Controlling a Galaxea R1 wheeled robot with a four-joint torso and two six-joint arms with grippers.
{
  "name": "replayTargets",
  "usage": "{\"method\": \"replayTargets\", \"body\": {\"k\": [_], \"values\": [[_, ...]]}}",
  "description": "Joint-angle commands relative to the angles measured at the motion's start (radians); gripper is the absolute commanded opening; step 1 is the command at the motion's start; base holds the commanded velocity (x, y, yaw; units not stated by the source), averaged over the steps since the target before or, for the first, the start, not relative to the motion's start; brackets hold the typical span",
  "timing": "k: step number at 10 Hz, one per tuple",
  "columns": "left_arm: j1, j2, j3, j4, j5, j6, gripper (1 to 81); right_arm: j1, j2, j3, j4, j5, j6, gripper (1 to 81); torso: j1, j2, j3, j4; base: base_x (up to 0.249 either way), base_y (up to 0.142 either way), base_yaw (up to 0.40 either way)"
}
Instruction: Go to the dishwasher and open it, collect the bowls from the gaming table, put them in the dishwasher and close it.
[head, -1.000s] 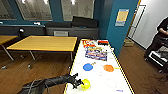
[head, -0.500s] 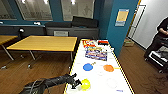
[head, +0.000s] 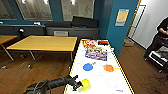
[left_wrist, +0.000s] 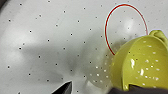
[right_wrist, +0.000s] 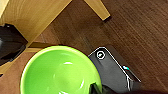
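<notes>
The gaming table (head: 117, 67) has a glossy white top with a yellow rim and runs lengthwise away from the robot. At its far end lie a red-and-black box (head: 103, 42), a red packet (head: 87, 43) and a spread of colourful packets (head: 96, 53). Toward the middle sit a blue bowl (head: 87, 66) nearer the left edge and an orange bowl (head: 108, 68) nearer the right. A yellow colander (head: 85, 84) is by the left edge at the near end. The white top is speckled with dark dots and bears a red ring mark (left_wrist: 125, 27).
</notes>
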Motion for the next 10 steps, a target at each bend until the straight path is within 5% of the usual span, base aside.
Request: {"method": "replayTargets", "body": {"k": [1, 5, 6, 10], "values": [[-0.145, 0.017, 0.005, 0.016, 0.051, -0.009, 81.1, 0.046, -0.058, 0.008, -0.021, -0.033, -0.001, 1.0, 0.000, 0.000, 0.000, 0.000, 0.000, 0.000, 0.000], [-0.115, 0.035, -0.009, 0.059, 0.052, -0.007, 81.1, 0.055, -0.056, 0.005, -0.020, -0.035, 0.002, 1.0, 0.000, 0.000, 0.000, 0.000, 0.000, 0.000, 0.000], [-0.109, 0.038, -0.007, 0.072, 0.052, -0.006, 1.0, 0.059, -0.053, 0.000, -0.020, -0.038, 0.002, 1.0, 0.000, 0.000, 0.000, 0.000, 0.000, 0.000, 0.000], [-0.106, 0.020, 0.057, 0.141, 0.081, -0.003, 1.0, 0.060, -0.027, -0.038, -0.020, -0.058, 0.006, 1.0, 0.000, 0.000, 0.000, 0.000, 0.000, 0.000, 0.000]]}}
